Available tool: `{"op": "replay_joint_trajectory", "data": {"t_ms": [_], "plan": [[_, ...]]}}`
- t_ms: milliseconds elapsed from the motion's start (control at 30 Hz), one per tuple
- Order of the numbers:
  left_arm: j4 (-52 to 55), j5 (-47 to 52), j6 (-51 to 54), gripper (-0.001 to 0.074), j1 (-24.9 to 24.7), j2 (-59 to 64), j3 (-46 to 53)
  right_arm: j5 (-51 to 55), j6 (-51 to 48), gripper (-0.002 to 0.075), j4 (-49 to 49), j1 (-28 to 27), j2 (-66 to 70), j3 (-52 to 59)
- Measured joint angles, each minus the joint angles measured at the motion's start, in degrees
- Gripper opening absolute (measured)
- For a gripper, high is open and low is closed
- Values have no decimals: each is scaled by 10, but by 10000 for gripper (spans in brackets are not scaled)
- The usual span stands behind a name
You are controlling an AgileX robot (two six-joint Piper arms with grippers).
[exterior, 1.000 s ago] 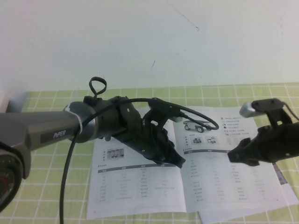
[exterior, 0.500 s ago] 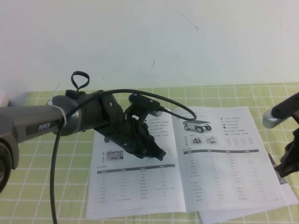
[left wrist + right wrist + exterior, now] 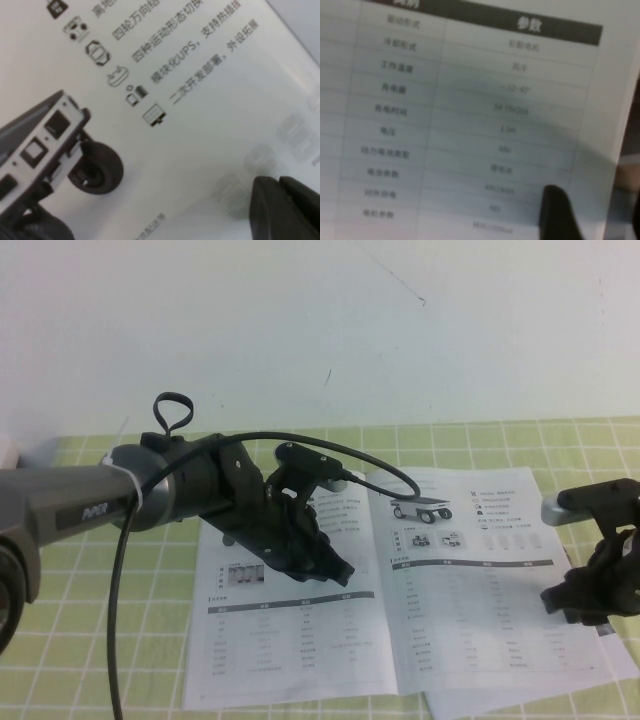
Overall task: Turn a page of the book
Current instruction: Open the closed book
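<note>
The book (image 3: 400, 590) lies open and flat on the bench (image 3: 90, 640), which is covered with a green-and-white checked cloth. Both of its visible leaves carry grey specification tables. The page (image 3: 490, 580) on the book's right side shows a small four-wheeled cart picture near its top edge, with icons beside it and a table below; it lies flat, and a further sheet edge peeks out beneath its lower corner.

The left gripper (image 3: 335, 570) hangs over the book's left leaf, close to the spine, its dark body slanting down toward the paper. In the left wrist view one dark fingertip (image 3: 285, 210) sits just above the printed sheet beside a cart wheel picture; its jaws are closed.

The right gripper (image 3: 585, 600) hovers at the page's outer edge, on the book's right side. In the right wrist view a single dark fingertip (image 3: 557, 212) sits over the table rows near that edge, and its jaws are partly open.

A black cable (image 3: 130, 580) loops off the left arm, above the book.
</note>
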Motion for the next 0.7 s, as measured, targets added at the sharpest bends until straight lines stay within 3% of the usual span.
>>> {"op": "replay_joint_trajectory", "data": {"t_ms": [100, 200, 700], "plan": [[-6, 1, 0, -3, 0, 0, 0, -27, 2, 404, 21, 0, 1, 0], [-10, 1, 0, -3, 0, 0, 0, -49, 3, 447, 28, 0, 2, 0], [-32, 20, 0, -3, 1, 21, -6, -58, -13, 464, 59, 0, 8, -1]]}}
